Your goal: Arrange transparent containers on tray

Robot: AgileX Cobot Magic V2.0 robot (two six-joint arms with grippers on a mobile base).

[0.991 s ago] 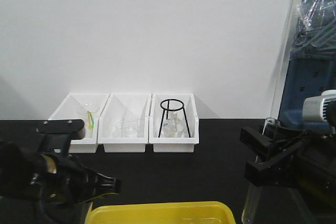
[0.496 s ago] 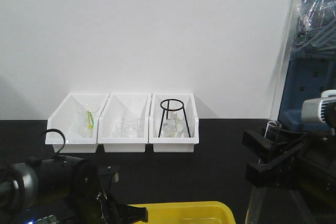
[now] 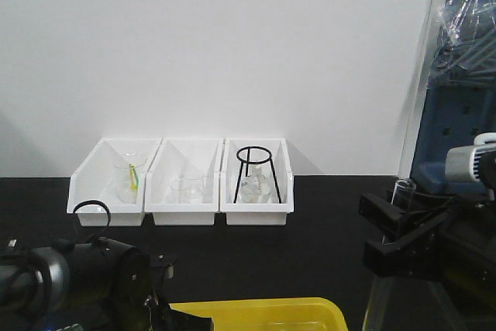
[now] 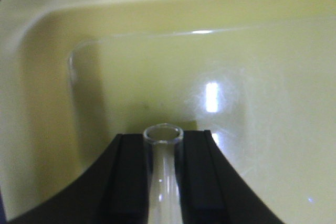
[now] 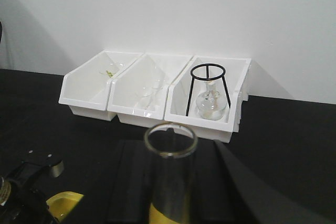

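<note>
Two prob. slick, brittle tubes: L gripper (image 4: 164, 141) clamps L tube (image 4: 164, 182) over tray (image 4: 47, 103), R gripper (image 5: 170, 146) clamps R tube (image 5: 168, 192) at tray's 3 o'clock; hold mid-shaft.

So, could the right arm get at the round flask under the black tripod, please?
Probably not yet: its tool is shut on a test tube, and the tripod straddles the flask inside the white bin.
</note>
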